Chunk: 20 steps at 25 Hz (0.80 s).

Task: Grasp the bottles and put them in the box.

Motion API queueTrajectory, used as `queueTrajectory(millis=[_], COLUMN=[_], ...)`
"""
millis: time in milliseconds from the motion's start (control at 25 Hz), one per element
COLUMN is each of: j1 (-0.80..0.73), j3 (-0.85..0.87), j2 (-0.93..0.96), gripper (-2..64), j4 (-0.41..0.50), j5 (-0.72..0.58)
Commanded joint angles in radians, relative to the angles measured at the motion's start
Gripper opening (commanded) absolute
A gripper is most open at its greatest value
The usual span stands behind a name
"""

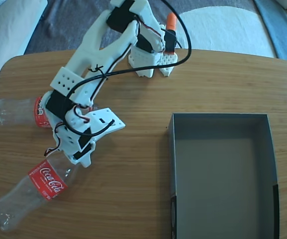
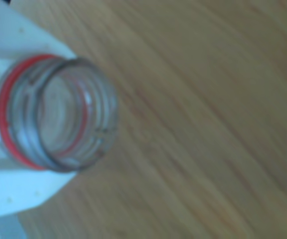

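Two clear Coca-Cola bottles with red labels lie at the table's left in the fixed view. One bottle (image 1: 14,110) lies further back, its neck end hidden under the white arm. The nearer bottle (image 1: 46,181) lies slanted, neck pointing up-right into my gripper (image 1: 79,157). In the wrist view its open mouth and red neck ring (image 2: 109,104) sit between the white fingers (image 2: 24,35), which lie against the neck above and below, so my gripper (image 2: 71,113) looks shut on it. The dark grey-blue box (image 1: 172,149) stands empty at the right.
The arm's base (image 1: 150,62) is clamped at the table's far edge beside an orange part (image 1: 170,22), and a black cable (image 1: 183,55) loops over the table there. Bare wood lies between the bottles and the box. The table's rounded edge runs close behind the left bottles.
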Motion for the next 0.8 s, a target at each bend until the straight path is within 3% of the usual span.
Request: queueTrajectory(millis=[0,240,480,760], j1=[-0.038,-0.106,-0.232,-0.362], j3=[-0.066,-0.066,-0.089,-0.256], j2=[0.143,0.259,0.373,0.397], gripper=[-0.1,-0.1,-0.2,-0.2], j4=[0.017,0.031,0.132,0.304], j5=[0.038,0.141,0.222,0.242])
